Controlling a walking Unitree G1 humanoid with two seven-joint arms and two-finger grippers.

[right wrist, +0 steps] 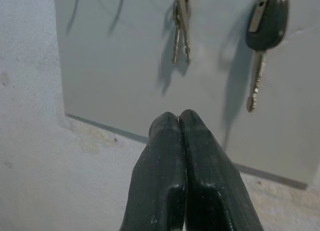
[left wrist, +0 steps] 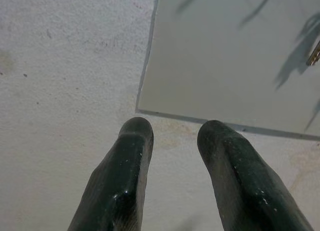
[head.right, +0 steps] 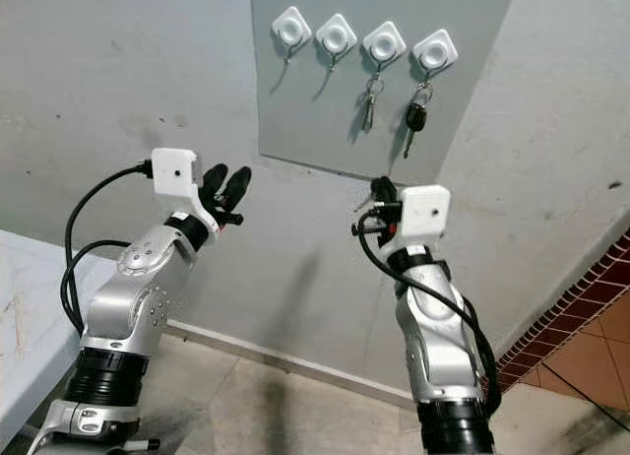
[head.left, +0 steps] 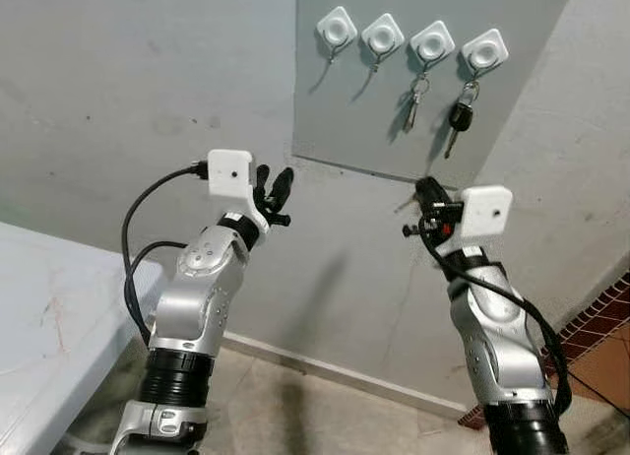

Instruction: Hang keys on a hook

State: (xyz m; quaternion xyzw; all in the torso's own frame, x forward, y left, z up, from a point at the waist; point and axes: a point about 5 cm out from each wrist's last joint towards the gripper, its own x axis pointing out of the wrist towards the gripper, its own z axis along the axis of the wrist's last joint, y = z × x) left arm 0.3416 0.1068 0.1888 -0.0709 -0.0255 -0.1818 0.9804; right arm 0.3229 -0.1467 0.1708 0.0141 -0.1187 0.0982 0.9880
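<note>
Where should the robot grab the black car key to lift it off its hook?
Probably by the black head of the car key, the widest part. It hangs flat to the panel, blade down, so the open left claw might come from below and pinch its two side edges.

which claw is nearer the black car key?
Right. The right claw is just below the black car key, slightly toward the left; the left claw is far off to its lower left.

Two bare hooks (head.left: 337, 28), apparently unobstructed
</note>
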